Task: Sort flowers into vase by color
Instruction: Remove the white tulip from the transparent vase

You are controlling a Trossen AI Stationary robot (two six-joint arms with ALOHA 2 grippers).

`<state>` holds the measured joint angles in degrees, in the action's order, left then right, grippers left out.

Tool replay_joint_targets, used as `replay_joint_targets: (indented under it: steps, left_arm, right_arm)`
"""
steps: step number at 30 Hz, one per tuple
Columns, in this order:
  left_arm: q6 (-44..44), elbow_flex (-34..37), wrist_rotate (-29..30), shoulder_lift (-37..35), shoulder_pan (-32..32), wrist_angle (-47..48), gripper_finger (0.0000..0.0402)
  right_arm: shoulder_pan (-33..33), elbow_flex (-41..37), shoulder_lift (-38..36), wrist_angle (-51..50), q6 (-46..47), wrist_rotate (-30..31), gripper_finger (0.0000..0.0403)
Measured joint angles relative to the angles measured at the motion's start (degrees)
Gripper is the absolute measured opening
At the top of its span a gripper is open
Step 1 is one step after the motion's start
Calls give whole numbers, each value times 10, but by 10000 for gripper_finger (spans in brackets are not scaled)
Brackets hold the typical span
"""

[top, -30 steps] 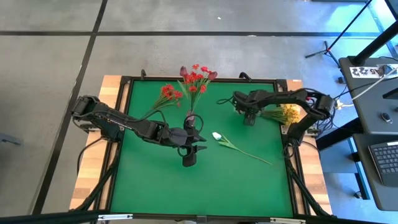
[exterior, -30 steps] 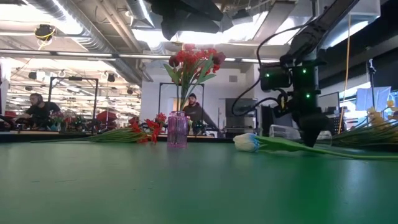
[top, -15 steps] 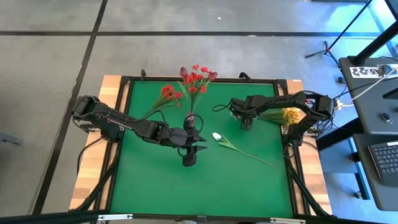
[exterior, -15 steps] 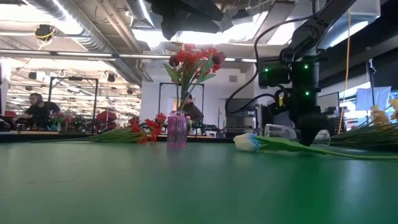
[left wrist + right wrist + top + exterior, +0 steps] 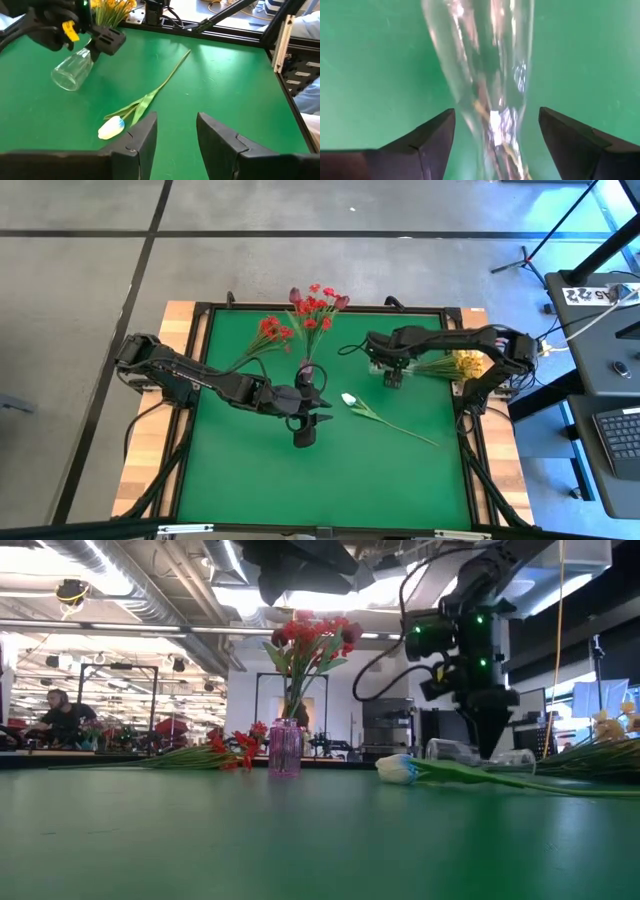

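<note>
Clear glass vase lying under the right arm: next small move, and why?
Probably raise the right gripper away from the clear glass vase. Its jaws are open on either side of the glass, not gripping, and the vase lies on its side on the green mat beside the yellow flowers. It likely needs standing up before stems go in.

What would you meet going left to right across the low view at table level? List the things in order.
Red clustered spray lying flat → pink ribbed vase holding red flowers → white bud on a green stem → clear glass vase lying on its side → yellow sprays.
</note>
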<state>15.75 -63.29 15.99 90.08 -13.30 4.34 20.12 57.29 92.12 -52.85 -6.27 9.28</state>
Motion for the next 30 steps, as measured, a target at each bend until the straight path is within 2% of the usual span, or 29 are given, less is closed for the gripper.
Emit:
replay_joint_targets:
  steps: [7,12,16,23,26,30]
  left_arm:
    - [4,0,0,0,0,11,133]
    - [6,0,0,0,0,19,133]
    - [7,0,0,0,-2,27,133]
    - [7,0,0,0,-7,27,133]
    - [8,0,0,0,-6,26,133]
    - [8,0,0,0,-7,25,133]
  right_arm:
    - [0,51,-6,-110,-1,17,289]
    - [1,48,-49,-170,0,38,289]
    - [1,9,-114,-171,2,32,289]
    - [1,-102,-243,-116,-27,32,289]
    - [1,-148,-269,-103,-44,42,289]
    - [1,-188,-267,-88,-49,72,289]
